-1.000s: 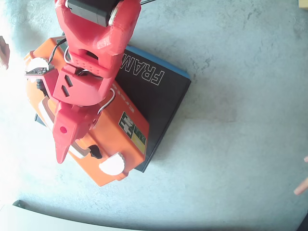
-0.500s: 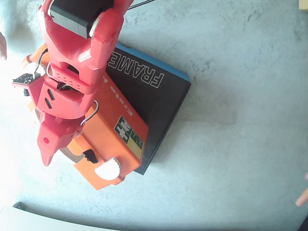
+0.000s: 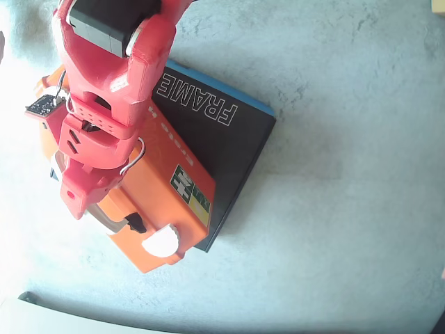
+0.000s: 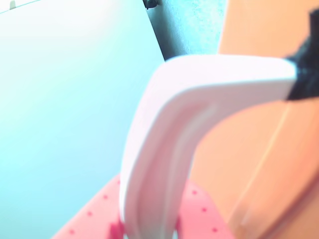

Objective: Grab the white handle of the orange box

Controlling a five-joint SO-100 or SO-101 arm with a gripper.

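Grasping the white handle (image 4: 164,144), the hand (image 3: 80,205) sits at the orange box's (image 3: 163,188) edge.

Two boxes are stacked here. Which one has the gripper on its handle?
The orange box, lying on top. The gripper sits at its white handle, which fills the wrist view. The black box underneath, lettered FRAME, shows no handle.

Overhead view: the orange box (image 3: 163,202) lying partly on a box marked FRAME (image 3: 222,139) on the surface (image 3: 348,209), FRAME box at its 2 o'clock, the white handle (image 3: 111,221) along its 8 o'clock edge, claw (image 3: 78,202) over that handle.
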